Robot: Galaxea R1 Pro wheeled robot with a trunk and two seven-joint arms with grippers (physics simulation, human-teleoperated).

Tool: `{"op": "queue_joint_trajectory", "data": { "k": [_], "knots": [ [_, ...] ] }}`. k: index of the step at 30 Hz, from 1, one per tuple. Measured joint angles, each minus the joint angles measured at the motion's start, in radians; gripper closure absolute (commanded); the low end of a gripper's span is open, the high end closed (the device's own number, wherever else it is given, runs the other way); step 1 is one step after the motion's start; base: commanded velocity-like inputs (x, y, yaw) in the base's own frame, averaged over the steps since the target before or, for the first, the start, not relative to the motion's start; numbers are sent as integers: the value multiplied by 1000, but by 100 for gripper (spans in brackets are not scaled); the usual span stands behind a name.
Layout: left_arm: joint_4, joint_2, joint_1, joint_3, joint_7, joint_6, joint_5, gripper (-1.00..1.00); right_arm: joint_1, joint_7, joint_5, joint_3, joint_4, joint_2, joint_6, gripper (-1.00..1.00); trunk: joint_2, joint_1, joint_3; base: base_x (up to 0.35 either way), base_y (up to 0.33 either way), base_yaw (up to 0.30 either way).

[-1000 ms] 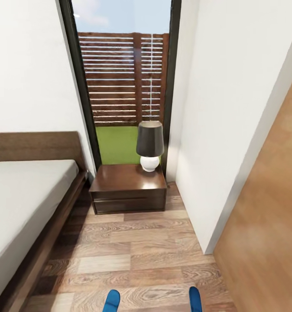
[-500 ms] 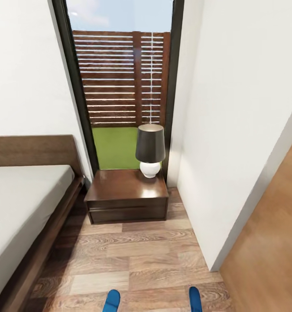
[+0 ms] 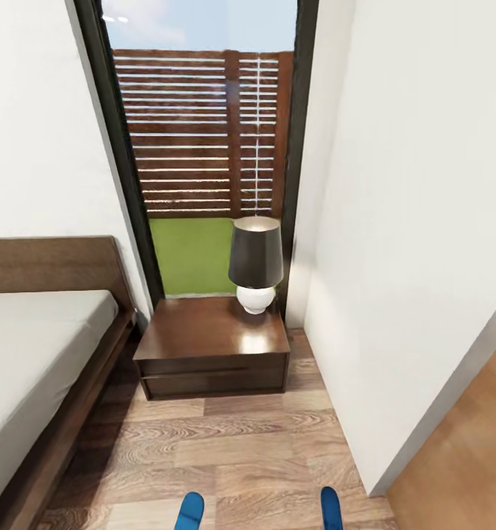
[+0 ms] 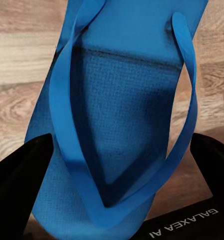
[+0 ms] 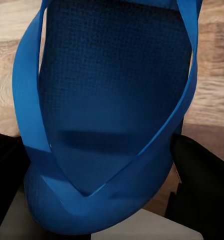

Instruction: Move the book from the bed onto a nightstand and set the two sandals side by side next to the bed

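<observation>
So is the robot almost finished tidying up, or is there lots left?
Lots left. Nothing looks done yet. In hand: each gripper carries one blue sandal, the left sandal between the left gripper fingers, the right sandal in the right gripper. Both still need setting side by side on the floor beside the bed. The nightstand holds just a lamp, no book.
</observation>
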State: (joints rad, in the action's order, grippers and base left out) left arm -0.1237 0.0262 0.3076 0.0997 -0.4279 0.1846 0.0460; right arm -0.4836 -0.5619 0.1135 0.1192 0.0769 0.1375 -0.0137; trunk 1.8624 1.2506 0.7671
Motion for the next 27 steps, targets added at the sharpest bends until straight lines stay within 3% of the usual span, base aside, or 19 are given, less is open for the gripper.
{"op": "queue_joint_trajectory", "data": {
  "k": [15,20,27],
  "knots": [
    [0,0,0,0,0,0,0,100,0,0,0,0,0,0,0,100,0,0,0,317,0,16],
    [0,0,0,1,0,1,0,100,0,0,0,0,0,0,0,100,0,0,0,271,0,219],
    [0,0,0,1,0,2,0,100,0,0,0,1,0,0,0,100,0,1,0,18,0,285]
  ]
}}
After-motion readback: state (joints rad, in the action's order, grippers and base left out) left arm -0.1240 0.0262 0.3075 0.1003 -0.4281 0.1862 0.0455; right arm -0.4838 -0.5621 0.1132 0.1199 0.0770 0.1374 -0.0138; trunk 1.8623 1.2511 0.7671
